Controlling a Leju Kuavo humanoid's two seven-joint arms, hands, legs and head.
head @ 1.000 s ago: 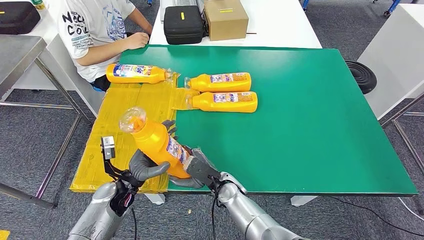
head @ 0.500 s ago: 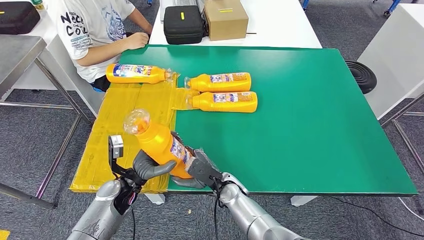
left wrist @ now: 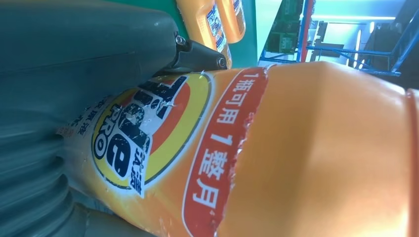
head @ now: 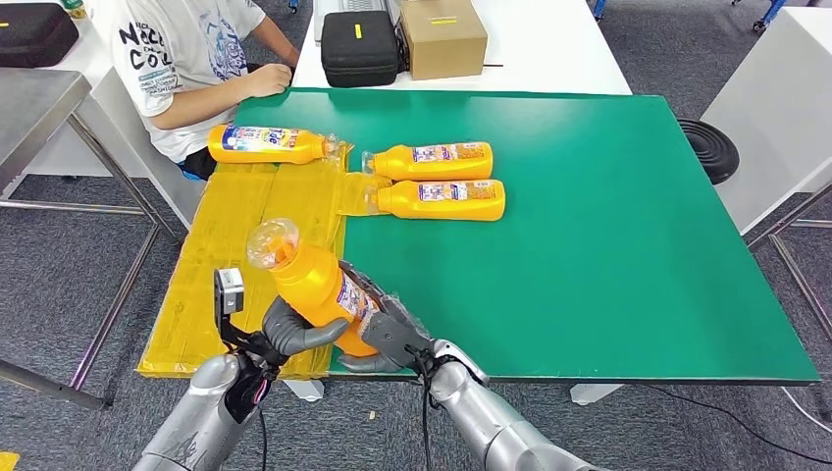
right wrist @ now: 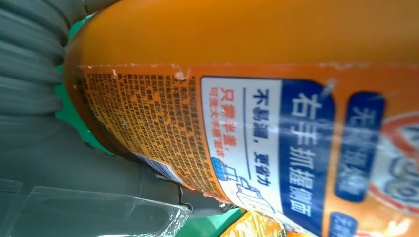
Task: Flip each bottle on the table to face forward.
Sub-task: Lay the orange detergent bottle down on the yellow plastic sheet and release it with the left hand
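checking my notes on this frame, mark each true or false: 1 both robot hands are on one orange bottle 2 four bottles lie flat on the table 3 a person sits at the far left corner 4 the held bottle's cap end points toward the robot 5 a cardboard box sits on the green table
1. True: the left hand and right hand both hold the orange bottle.
2. False: three bottles lie flat.
3. True: a person sits there.
4. False: its clear cap points up and away.
5. False: the cardboard box is on the white table behind.
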